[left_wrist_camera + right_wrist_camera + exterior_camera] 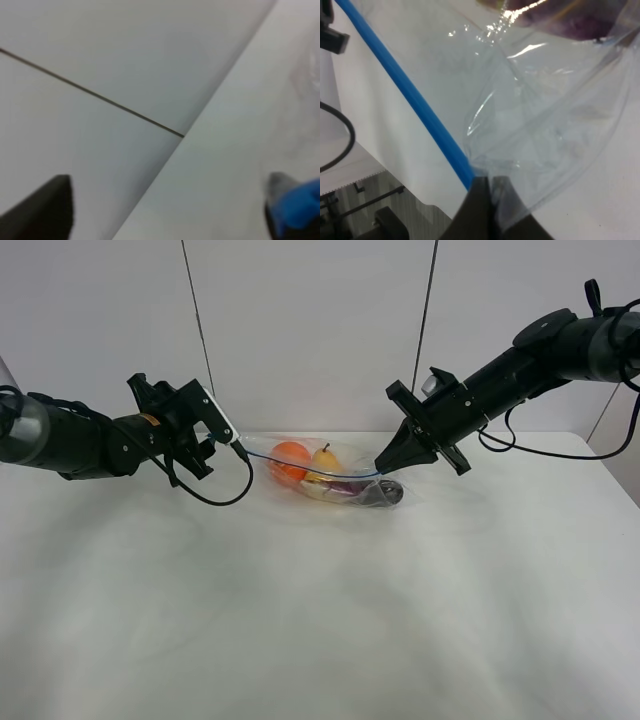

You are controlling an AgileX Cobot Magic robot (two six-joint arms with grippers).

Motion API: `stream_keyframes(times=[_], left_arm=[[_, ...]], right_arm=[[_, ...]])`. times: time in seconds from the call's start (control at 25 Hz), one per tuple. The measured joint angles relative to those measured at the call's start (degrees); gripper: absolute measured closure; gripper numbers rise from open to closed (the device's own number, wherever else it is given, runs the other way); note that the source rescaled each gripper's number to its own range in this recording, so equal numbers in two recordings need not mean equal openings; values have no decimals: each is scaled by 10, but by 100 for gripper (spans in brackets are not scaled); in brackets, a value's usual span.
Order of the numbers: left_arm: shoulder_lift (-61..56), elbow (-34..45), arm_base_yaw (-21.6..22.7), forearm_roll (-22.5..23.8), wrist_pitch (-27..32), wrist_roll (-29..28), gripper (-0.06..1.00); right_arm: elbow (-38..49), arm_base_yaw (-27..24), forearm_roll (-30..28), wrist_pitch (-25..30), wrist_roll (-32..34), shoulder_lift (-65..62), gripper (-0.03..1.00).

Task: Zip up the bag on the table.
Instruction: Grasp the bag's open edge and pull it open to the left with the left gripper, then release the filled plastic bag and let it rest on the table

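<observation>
1. The bag [322, 478] lies on the white table [320, 630] near its far edge, between both grippers. An orange fruit [290, 457] and a yellow pear [324, 460] are inside.
2. The right gripper [487, 187] has its fingers pressed together on the blue zip strip [405, 92] at the bag's right end.
3. The left gripper [228, 443] is at the strip's left end; it is open and does not pinch it.
4. Wide bare tabletop lies in front of the bag; the wall [310, 330] is close behind.
</observation>
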Motion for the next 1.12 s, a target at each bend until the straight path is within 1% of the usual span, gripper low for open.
stream_keyframes(times=[0.08, 0.2, 0.28, 0.32, 0.4, 0.48, 0.56, 0.64, 0.76, 0.84, 1.0, 1.12], left_arm=[[0, 0, 10, 0, -4, -11, -2], [0, 0, 37, -2, -7, -33, -4], [0, 0, 53, -7, -7, -67, -5], [0, 0, 60, -11, -7, -93, -5], [0, 0, 67, -30, -7, -147, -6], [0, -3, 69, -55, 5, -182, -5], [0, -13, 70, -80, 45, -202, -5], [0, -32, 72, -92, 100, -216, -5], [0, -78, 81, -108, 219, -227, -5], [0, -116, 89, -120, 331, -229, -5], [0, -190, 105, -143, 528, -238, -5], [0, -230, 107, -146, 651, -287, -5]], right_arm=[[0, 0, 0, 1, 0, 0, 97], [0, 0, 0, 1, 0, 0, 97], [0, 0, 0, 1, 0, 0, 97], [0, 0, -1, 1, 0, 0, 97], [0, 0, -1, 1, 0, 0, 97], [0, 0, -2, 1, 0, 0, 97], [0, 0, -2, 1, 0, 0, 97], [0, 0, -2, 1, 0, 0, 97], [0, 0, -2, 1, 0, 0, 97], [0, 0, -2, 1, 0, 0, 97], [0, 0, -2, 1, 0, 0, 97], [0, 0, -2, 1, 0, 0, 97]])
